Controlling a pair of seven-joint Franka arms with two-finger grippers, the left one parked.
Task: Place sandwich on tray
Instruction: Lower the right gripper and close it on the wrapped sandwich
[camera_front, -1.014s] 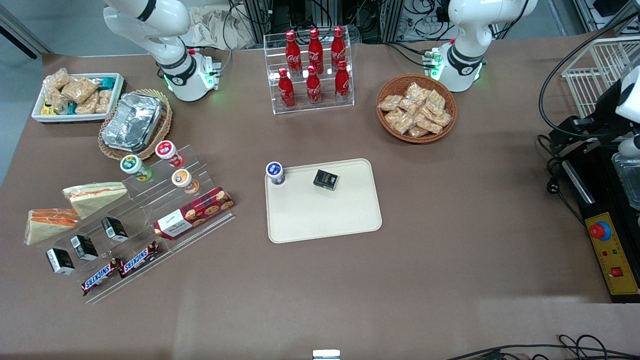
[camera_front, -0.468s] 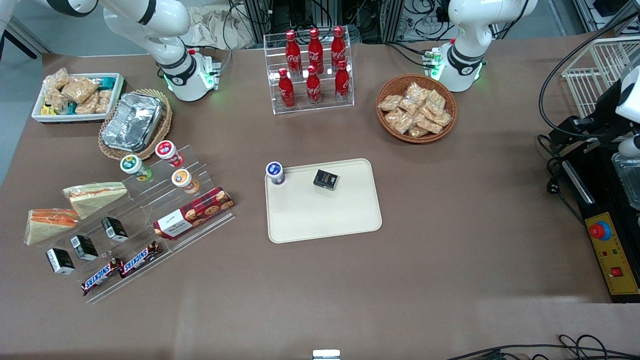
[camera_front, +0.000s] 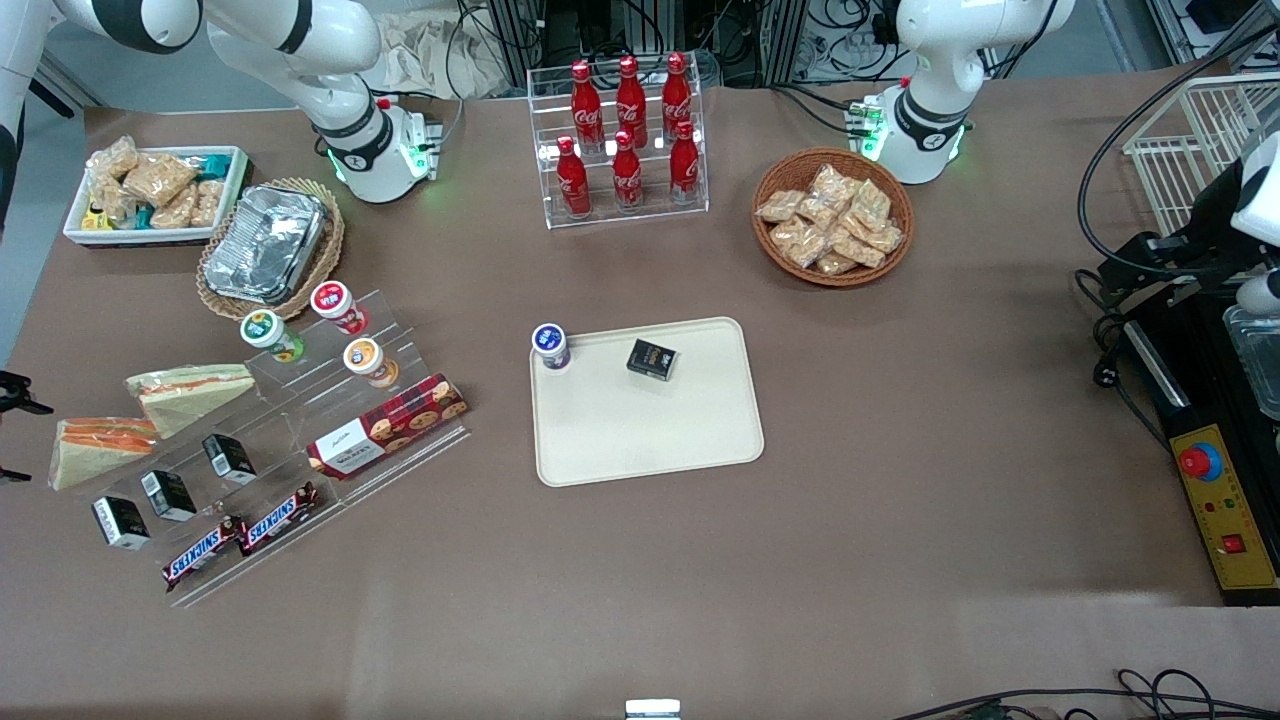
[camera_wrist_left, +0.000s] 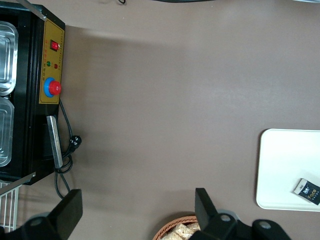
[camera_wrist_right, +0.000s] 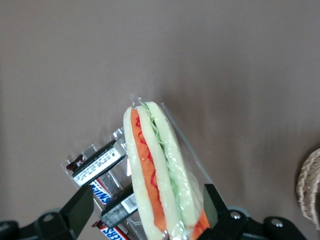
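Note:
The sandwich (camera_front: 100, 448), a white-bread wedge with bold orange-red and green stripes, lies on the acrylic rack at the working arm's end; it also shows in the right wrist view (camera_wrist_right: 157, 175). My gripper (camera_wrist_right: 147, 215) hangs above it, open, with no contact. In the front view only its dark fingertips (camera_front: 12, 392) show at the picture's edge beside the sandwich. The cream tray (camera_front: 650, 440) lies mid-table and holds a blue-lidded cup (camera_front: 550, 345) and a small black box (camera_front: 652, 359).
A paler sandwich wedge (camera_front: 190, 392) lies just farther from the camera. An acrylic stepped rack (camera_front: 300, 440) under the sandwich holds cups, a cookie box, black boxes (camera_wrist_right: 97, 167) and Snickers bars (camera_front: 240, 535). A foil tray (camera_front: 265, 243), snack bin (camera_front: 155, 192), cola rack (camera_front: 625, 140) and snack basket (camera_front: 833, 217) stand farther back.
The right arm has swung into the front view, and the gripper's fingertips now show at the edge beside the sandwich. Nothing on the table has moved.

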